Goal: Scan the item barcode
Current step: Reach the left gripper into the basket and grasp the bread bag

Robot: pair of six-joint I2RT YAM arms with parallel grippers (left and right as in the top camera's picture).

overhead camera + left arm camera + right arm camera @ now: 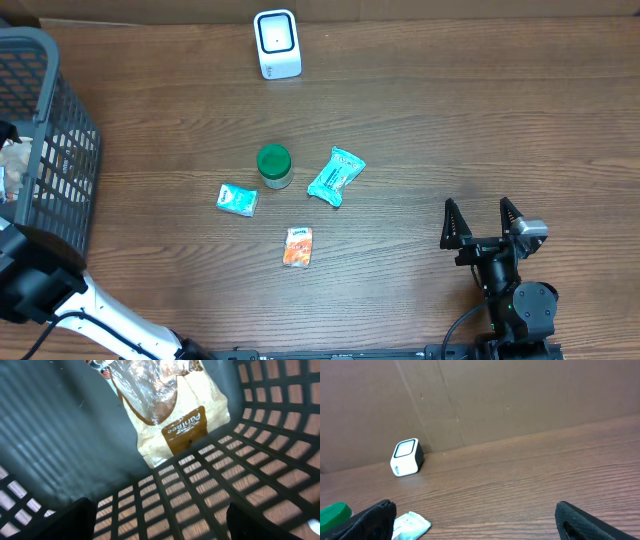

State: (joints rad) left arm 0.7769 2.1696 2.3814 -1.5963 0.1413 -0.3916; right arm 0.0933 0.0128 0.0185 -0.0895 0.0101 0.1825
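Above the basket (260, 460), my left hand (161, 521) is wide open near the bag (175, 425), so it could catch its wall.

Overhead, the basket (75, 150) is cut off at the left. In the left wrist view, the bag (185, 425) is cropped above.
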